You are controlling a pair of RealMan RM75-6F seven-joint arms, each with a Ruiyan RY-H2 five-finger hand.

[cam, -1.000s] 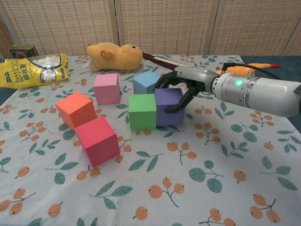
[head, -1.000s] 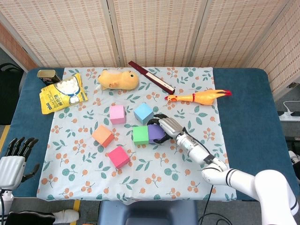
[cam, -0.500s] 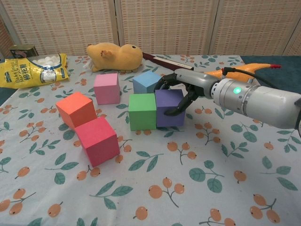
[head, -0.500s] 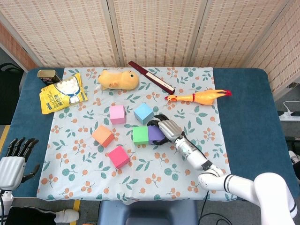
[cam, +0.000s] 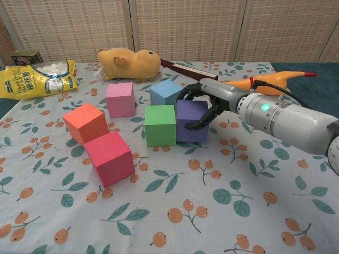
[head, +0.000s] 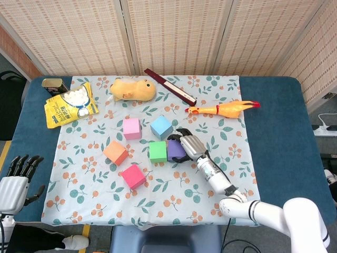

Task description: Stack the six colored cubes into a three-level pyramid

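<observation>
On the flowered cloth, a purple cube [head: 174, 150] [cam: 189, 120] stands right against a green cube [head: 157, 152] [cam: 159, 125]. My right hand [head: 190, 146] [cam: 211, 99] grips the purple cube from its right side, fingers curled behind the back and thumb on the front face. Just behind sits a blue cube [head: 161, 127] [cam: 165, 92], with a pink cube [head: 131, 128] [cam: 119, 99] to its left. Further left and nearer are an orange cube [head: 116, 152] [cam: 86, 123] and a red cube [head: 134, 176] [cam: 109, 157]. My left hand [head: 16, 176] hangs open off the table's front left corner.
At the back lie a yellow plush toy [head: 132, 89] [cam: 130, 63], a yellow snack bag [head: 69, 105] [cam: 37, 78], a tin can [head: 52, 85] and a dark red box [head: 170, 86]. A rubber chicken [head: 224, 109] [cam: 267, 82] lies to the right, behind my right arm.
My right forearm has swung in toward the table's front edge while the hand stayed wrapped on the purple cube. The cubes and the left hand have not moved.
</observation>
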